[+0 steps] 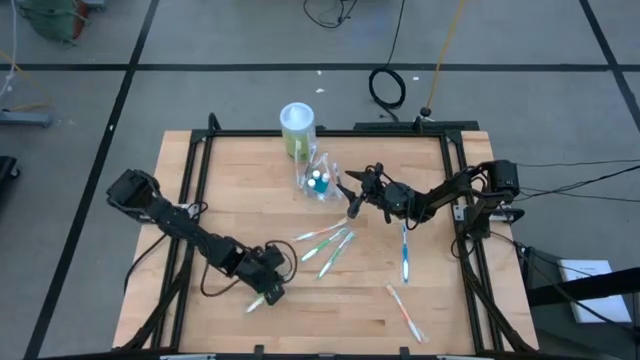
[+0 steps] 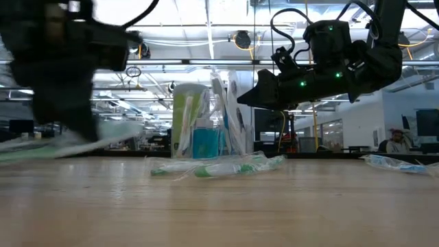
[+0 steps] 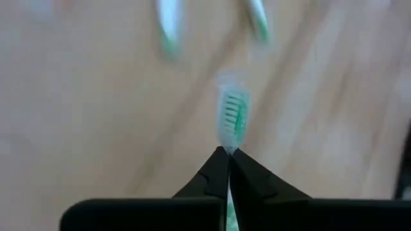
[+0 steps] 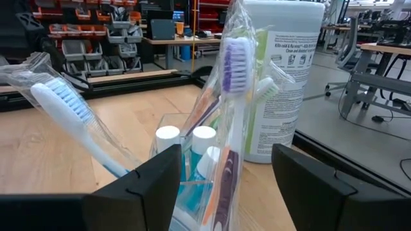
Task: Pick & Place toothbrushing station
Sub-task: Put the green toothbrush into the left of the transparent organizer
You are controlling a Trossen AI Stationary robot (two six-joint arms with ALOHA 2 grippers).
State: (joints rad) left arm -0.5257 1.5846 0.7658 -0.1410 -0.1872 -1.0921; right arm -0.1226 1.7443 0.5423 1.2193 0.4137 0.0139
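- The left gripper (image 1: 268, 291) is low over the near part of the wooden tabletop (image 1: 230, 180), its fingers (image 3: 215, 176) pressed together on a wrapped green-and-white toothbrush (image 3: 232, 115); the bristled head sticks out just past the fingertips.
- The right gripper (image 1: 350, 200) hovers just beside the toothbrushing station (image 1: 318, 180), fingers (image 4: 148, 176) spread wide with the holder between them; none of the views shows them touching it.
- The toothbrushing station is a small clear plastic holder standing upright toward the far middle of the tabletop, just in front of a green canister with a white lid (image 1: 297, 128).
- Inside the holder are a purple-bristled toothbrush in a clear wrapper (image 4: 232, 77), a blue-bristled toothbrush (image 4: 64, 112) leaning outward, and white-capped tubes (image 4: 186, 138).
- Two or three green wrapped toothbrushes (image 1: 325, 245) lie loose near the tabletop's middle.
- A blue wrapped toothbrush (image 1: 405, 255) lies below the right arm, and an orange-tinted one (image 1: 405, 312) lies near the front right corner.
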